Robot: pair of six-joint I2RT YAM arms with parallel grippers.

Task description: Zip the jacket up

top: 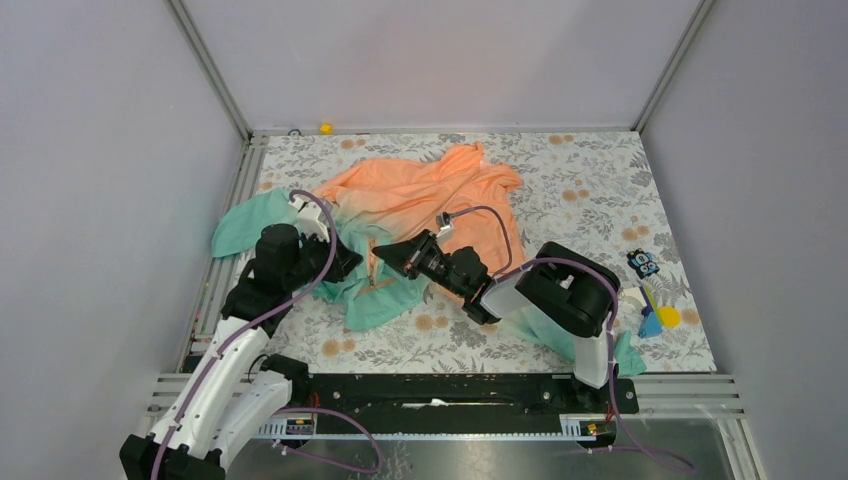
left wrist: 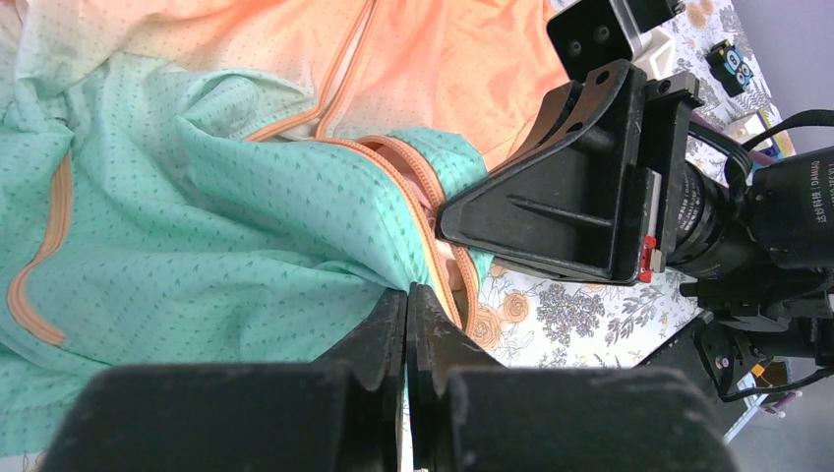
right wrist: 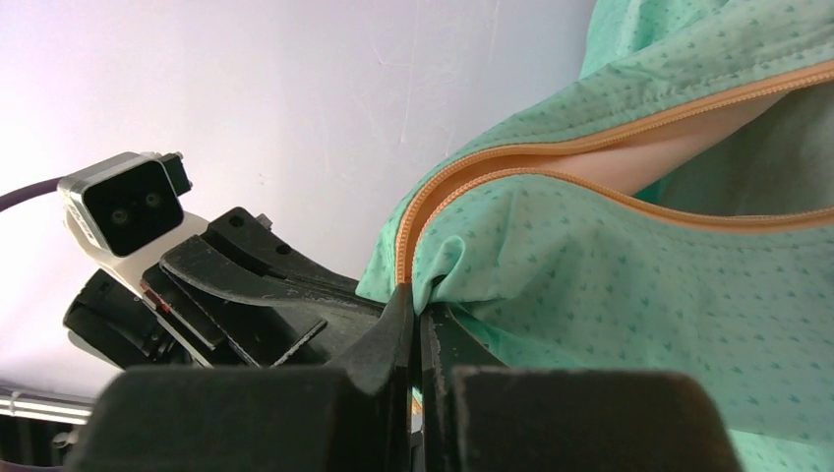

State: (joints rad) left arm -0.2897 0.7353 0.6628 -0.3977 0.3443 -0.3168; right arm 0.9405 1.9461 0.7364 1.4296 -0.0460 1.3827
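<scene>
The jacket (top: 420, 200) lies crumpled on the flowered table, orange at the back and teal-green (top: 375, 300) toward me. My left gripper (top: 352, 264) is shut on the teal hem edge just beside the orange zipper (left wrist: 418, 197); its fingertips (left wrist: 391, 313) pinch the fabric. My right gripper (top: 384, 252) faces it tip to tip and is shut on the other front edge, right at the orange zipper tape (right wrist: 405, 241). In the left wrist view the right gripper (left wrist: 462, 221) sits just beyond the zipper. The zipper halves are apart above the pinch.
A teal sleeve (top: 240, 225) spreads at the left, another cuff (top: 628, 352) lies by the right arm's base. Small toys (top: 641, 263) and a yellow and blue piece (top: 657, 318) lie at the right. A yellow ball (top: 325, 128) sits at the back wall.
</scene>
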